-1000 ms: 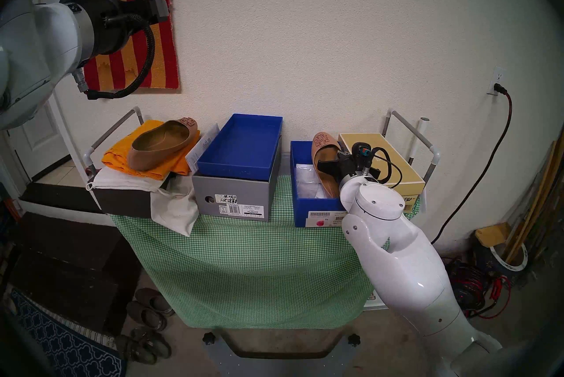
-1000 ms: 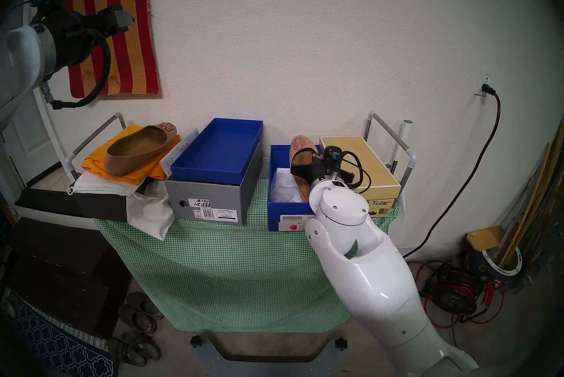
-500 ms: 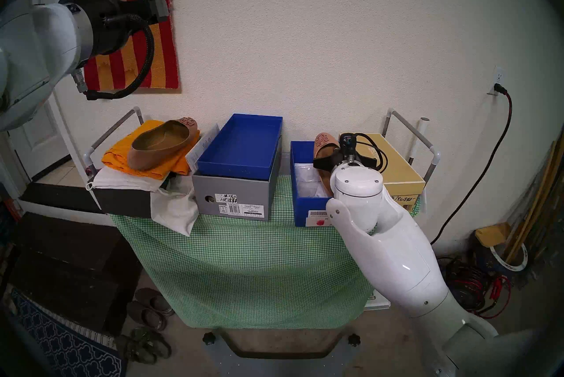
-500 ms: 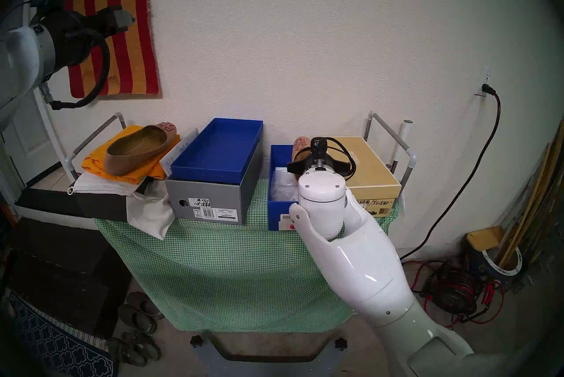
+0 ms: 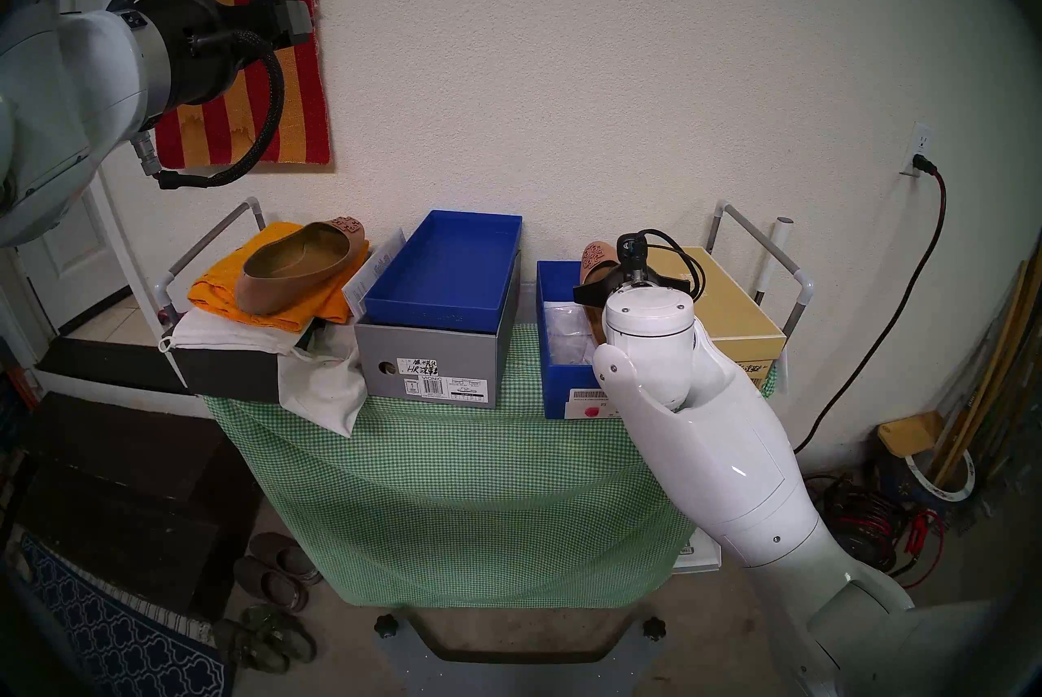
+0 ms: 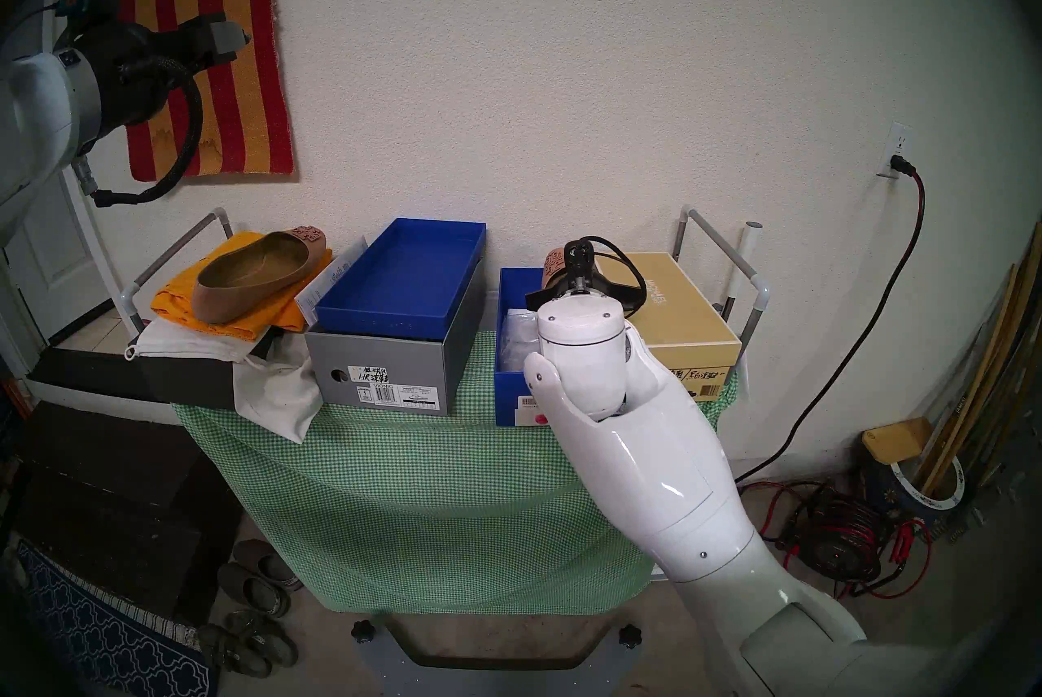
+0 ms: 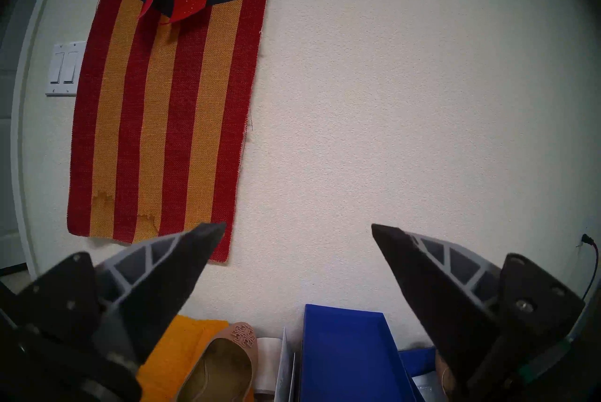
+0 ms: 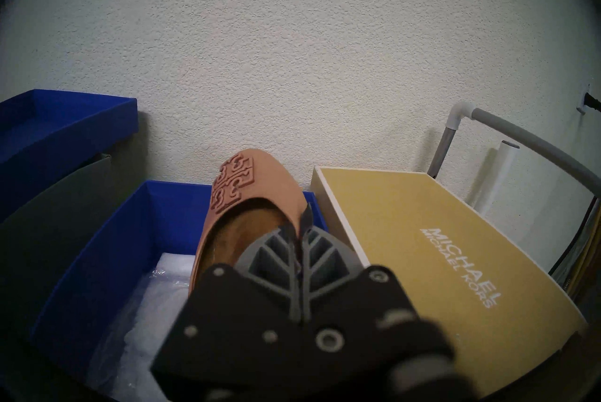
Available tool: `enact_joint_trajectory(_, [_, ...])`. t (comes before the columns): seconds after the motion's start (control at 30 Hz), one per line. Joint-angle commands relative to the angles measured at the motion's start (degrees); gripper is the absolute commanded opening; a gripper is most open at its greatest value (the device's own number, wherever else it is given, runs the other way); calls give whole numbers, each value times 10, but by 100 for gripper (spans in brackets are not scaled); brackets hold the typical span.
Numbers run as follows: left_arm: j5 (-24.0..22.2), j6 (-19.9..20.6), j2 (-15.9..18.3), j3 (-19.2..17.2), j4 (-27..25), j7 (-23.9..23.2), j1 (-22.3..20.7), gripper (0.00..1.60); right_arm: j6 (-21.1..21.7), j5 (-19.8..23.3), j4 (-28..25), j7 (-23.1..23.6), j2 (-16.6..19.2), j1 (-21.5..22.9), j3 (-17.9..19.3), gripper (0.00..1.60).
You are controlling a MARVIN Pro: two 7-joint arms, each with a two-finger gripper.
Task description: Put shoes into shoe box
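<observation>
One tan-pink flat shoe (image 5: 299,264) lies on its sole on an orange cloth at the table's left; it also shows in the left wrist view (image 7: 221,365). My right gripper (image 8: 304,224) is shut on the side rim of the other flat shoe (image 8: 247,196). It holds this shoe over the right side of the open blue shoe box (image 5: 555,374), toe pointing at the wall. White wrapping lies inside the box (image 8: 97,255). My wrist hides the shoe's heel in the head views. My left gripper (image 7: 299,229) is open and empty, high up by the wall flag.
A grey box with a blue tray on top (image 5: 434,357) stands left of the shoe box. A gold box (image 5: 727,306) stands right of it, touching. Pipe rails (image 5: 755,250) flank the green checked table (image 5: 451,481). Dark slippers (image 5: 276,572) lie on the floor.
My right wrist has swung left and turned, now over the blue box's front right, with the shoe still in its grip. The left arm has not moved.
</observation>
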Motion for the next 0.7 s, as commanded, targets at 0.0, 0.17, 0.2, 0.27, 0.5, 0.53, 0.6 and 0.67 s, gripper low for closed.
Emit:
enact_joint_trajectory(0.0, [-6,-12,-23,20,-1,-11,-29,160,42,13,-5,-3,-15,15,1,0])
enact_joint_trajectory(0.17, [-12,-23,-38,41,-3,-23,-45,160,74,20,-24,-10,-9,2,3,0])
enact_joint_trajectory(0.2, [-13,-25,-41,46,-3,-26,-49,160,76,22,-27,-10,-8,-1,4,0])
enact_joint_trajectory(0.27, [-14,-28,-46,53,-3,-31,-55,160,84,23,-32,-11,-1,-6,4,0])
enact_joint_trajectory(0.5, [-18,-35,-57,69,-5,-42,-67,160,86,27,-24,-6,13,-22,2,0])
enact_joint_trajectory(0.53, [-19,-37,-59,72,-5,-44,-70,160,88,27,-22,-5,15,-23,0,0])
enact_joint_trajectory(0.6, [-19,-38,-61,76,-6,-47,-73,160,84,28,-16,-4,18,-25,0,0])
enact_joint_trajectory(0.67, [-20,-40,-63,80,-6,-49,-76,160,79,29,-8,-1,21,-24,1,0])
